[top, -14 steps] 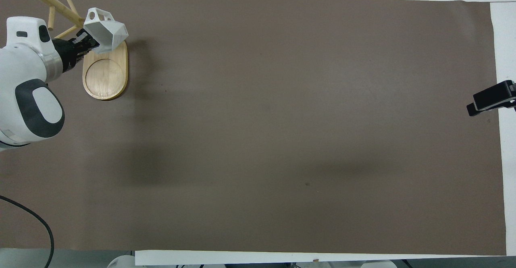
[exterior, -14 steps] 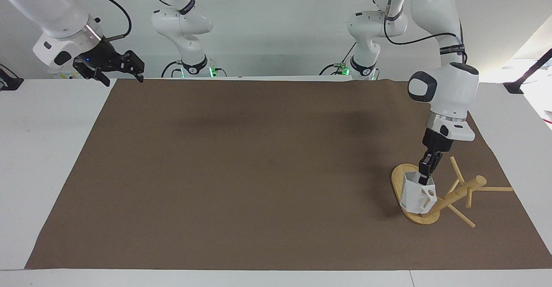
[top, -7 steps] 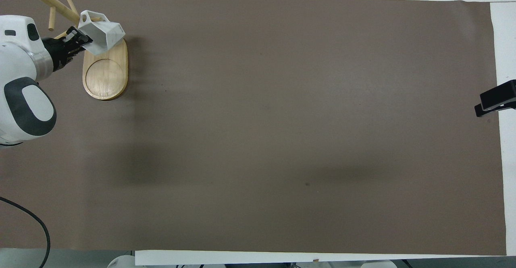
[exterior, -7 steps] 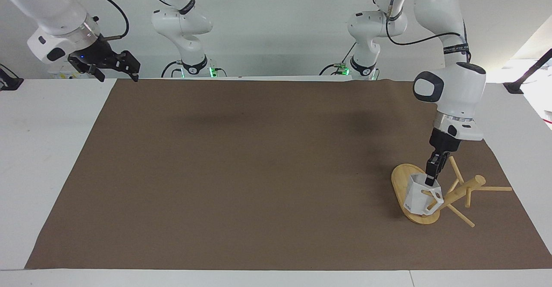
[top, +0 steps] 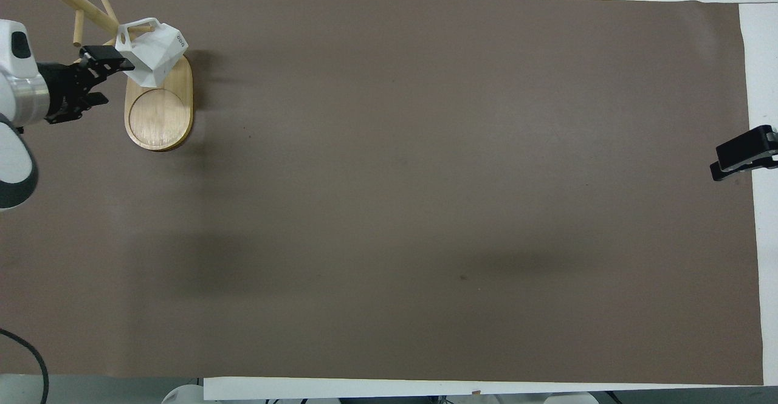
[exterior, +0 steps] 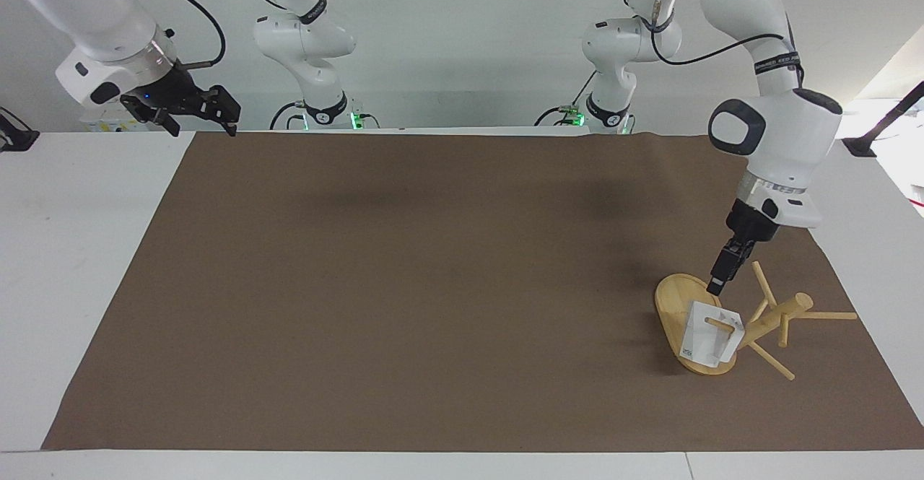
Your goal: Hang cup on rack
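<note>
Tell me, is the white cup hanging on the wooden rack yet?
Yes. The cup hangs by its handle on a peg of the rack; the left gripper is clear of it.

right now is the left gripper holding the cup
No, the left gripper is clear above the cup, which hangs by its handle on a rack peg.

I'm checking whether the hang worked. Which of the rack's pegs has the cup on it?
The low peg pointing toward the table's middle, over the rack's base: it passes through the cup's handle. The other pegs are bare.

A brown mat (exterior: 404,285) covers the white table (exterior: 72,249).
</note>
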`<state>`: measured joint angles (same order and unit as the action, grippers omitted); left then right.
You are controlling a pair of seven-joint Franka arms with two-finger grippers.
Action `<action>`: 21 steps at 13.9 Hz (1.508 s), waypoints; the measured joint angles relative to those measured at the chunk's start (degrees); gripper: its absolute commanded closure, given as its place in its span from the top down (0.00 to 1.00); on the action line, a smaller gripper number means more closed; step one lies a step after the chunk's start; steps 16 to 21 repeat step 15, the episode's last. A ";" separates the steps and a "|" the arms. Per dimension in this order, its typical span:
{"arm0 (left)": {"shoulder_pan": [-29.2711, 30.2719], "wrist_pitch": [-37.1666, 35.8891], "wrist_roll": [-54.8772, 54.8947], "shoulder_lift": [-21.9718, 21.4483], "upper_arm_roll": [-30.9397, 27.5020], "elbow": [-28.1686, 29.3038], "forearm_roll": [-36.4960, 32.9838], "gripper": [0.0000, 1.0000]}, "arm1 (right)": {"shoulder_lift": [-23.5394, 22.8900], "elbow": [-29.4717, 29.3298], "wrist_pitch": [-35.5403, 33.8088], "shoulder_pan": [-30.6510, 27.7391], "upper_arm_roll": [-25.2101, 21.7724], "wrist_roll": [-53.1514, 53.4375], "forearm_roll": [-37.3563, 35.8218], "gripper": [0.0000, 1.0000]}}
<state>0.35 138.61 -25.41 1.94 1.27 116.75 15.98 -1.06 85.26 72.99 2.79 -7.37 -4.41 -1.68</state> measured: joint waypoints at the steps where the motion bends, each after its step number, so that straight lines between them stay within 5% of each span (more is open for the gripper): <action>1: 0.82 -3.40 0.00 -2.15 -0.10 -0.08 -0.36 1.00 | 0.03 0.13 0.00 0.13 0.05 0.00 0.00 0.99; 4: 2.31 -13.08 0.05 -6.47 -0.52 -0.07 -3.88 0.99 | 0.13 0.30 0.00 0.66 0.21 0.00 0.00 0.99; 8: 1.39 -27.53 6.42 -9.19 0.31 -2.96 -17.34 1.00 | 0.34 0.41 0.00 0.55 0.13 0.00 0.00 0.99; 11: 0.59 -40.92 21.33 -8.66 0.54 -14.07 -17.94 1.00 | 0.36 0.43 0.00 0.57 0.16 0.00 0.00 0.99; 14: 0.59 -51.32 24.18 -3.38 0.53 -27.69 -17.94 1.00 | 0.37 0.45 0.00 0.57 0.16 0.00 0.00 0.99; 21: 0.59 -53.07 24.42 -1.39 0.53 -30.09 -17.94 1.00 | 0.37 0.45 0.00 0.57 0.16 0.00 0.00 0.99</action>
